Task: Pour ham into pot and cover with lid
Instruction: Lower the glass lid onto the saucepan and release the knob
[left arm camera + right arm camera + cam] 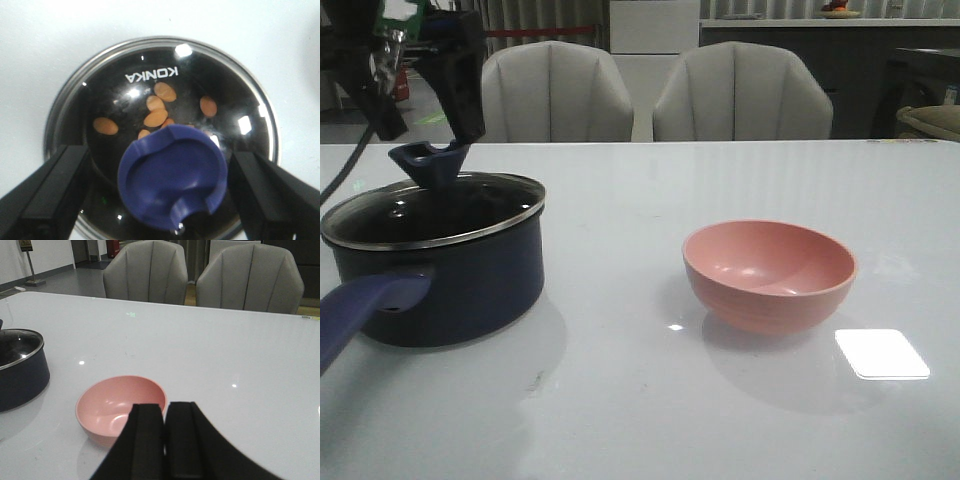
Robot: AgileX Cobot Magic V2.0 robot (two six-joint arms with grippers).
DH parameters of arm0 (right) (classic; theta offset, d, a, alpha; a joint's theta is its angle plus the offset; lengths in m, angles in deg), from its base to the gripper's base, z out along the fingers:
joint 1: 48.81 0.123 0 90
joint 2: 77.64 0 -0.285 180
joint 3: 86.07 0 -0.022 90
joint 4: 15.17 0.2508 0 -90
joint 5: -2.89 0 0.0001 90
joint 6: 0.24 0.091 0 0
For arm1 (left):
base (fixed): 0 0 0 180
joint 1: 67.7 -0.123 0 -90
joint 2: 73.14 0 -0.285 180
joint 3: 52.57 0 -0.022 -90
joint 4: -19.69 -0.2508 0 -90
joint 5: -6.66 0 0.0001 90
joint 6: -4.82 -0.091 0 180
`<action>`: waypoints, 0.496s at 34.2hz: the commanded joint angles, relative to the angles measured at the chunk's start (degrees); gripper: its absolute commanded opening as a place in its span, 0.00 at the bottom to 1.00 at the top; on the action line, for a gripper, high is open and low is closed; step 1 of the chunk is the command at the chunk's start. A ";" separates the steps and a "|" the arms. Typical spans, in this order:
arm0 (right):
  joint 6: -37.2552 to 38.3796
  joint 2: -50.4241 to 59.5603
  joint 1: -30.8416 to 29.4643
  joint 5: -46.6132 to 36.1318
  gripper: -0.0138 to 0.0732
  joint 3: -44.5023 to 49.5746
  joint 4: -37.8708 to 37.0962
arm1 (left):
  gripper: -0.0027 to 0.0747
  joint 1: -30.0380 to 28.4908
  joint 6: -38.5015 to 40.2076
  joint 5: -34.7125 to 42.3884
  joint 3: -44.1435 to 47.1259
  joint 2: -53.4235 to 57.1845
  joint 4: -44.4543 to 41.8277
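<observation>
The left gripper (172, 187) had its fingers (47, 192) spread wide, one on each side of the lid's dark-blue notched knob (172, 182), with a clear gap between each finger and the knob; nothing was clamped. In the front view the same gripper (420, 135) hung just above the knob (428, 162), and whether a fingertip touched it could not be determined from that angle.

The lid (165, 100), dark-tinted glass with a metal rim and the lettering "KONKA", sat on the pot (450, 290), tilted slightly in the front view. Through the glass the ham (156, 118) was visible as several orange-pink chunks lying on the black pot floor, part of the group hidden behind the knob. The pot's purple-blue handle (360, 310) projected toward the camera at the near left of the white table (640, 420).

The right gripper (165, 440) had its fingers (146, 440) pressed together with nothing between them. It was positioned near the salmon-pink bowl (120, 407), which partly lay behind the fingers in the right wrist view. The bowl (770, 272) stood upright, well apart from the pot to its left. Two grey upholstered chairs (655, 95) stood behind the far table edge.
</observation>
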 commanded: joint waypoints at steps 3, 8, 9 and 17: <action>-0.34 -0.40 -0.02 -4.00 0.33 -1.66 0.33 | 0.81 0.49 0.05 1.38 -2.01 5.92 -0.19; -0.34 -0.40 -0.02 -4.00 0.33 -1.66 0.33 | 0.81 0.49 0.05 1.78 -1.90 8.55 -0.19; -0.34 -0.40 -0.02 -4.00 0.33 -1.66 0.33 | 0.81 0.49 0.05 2.36 -1.57 9.59 -0.19; -0.34 -0.40 -0.02 -4.00 0.33 -1.66 0.33 | 0.81 0.49 0.05 15.38 8.62 23.58 0.58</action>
